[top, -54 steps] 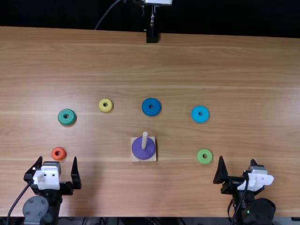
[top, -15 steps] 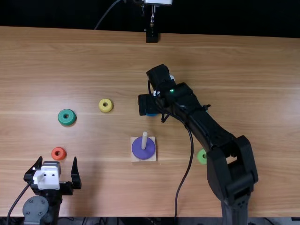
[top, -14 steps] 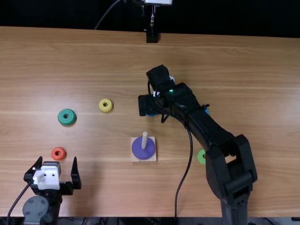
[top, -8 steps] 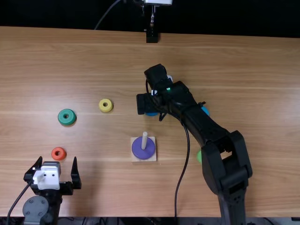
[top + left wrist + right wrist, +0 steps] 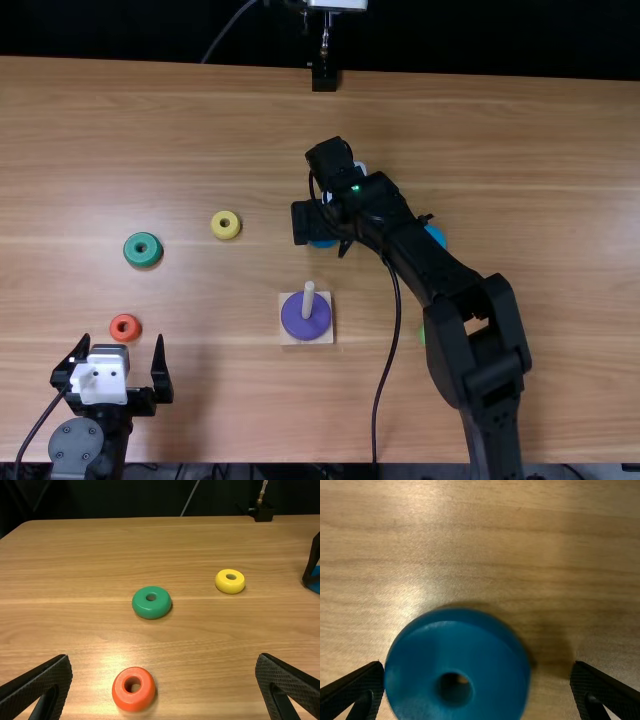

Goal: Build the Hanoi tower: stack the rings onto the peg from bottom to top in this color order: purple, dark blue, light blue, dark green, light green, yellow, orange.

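My right gripper (image 5: pixel 322 240) is over the dark blue ring (image 5: pixel 322 244), partly hiding it. In the right wrist view the gripper (image 5: pixel 477 664) stands open, with the dark blue ring (image 5: pixel 490 665) between its fingers, close to one and apart from the other. My left gripper (image 5: pixel 123 342) is open by the orange-red ring (image 5: pixel 125 328); in its wrist view the gripper (image 5: pixel 164 657) holds nothing. The purple ring (image 5: pixel 305 318) lies around the peg (image 5: pixel 308 298). Loose lie the dark green ring (image 5: pixel 142 251), yellow ring (image 5: pixel 225 225), light blue ring (image 5: pixel 436 236) and light green ring (image 5: pixel 423 334).
The peg's square wooden base (image 5: pixel 288 336) stands near the middle of the table (image 5: pixel 200 130). My right arm (image 5: pixel 440 270) stretches diagonally over the right half, partly covering the light blue and light green rings. A black stand (image 5: pixel 324 78) is at the far edge.
From the near right edge, my right arm has swung over to the dark blue ring. Over the last second its gripper shifted slightly left. The left arm has stayed still.
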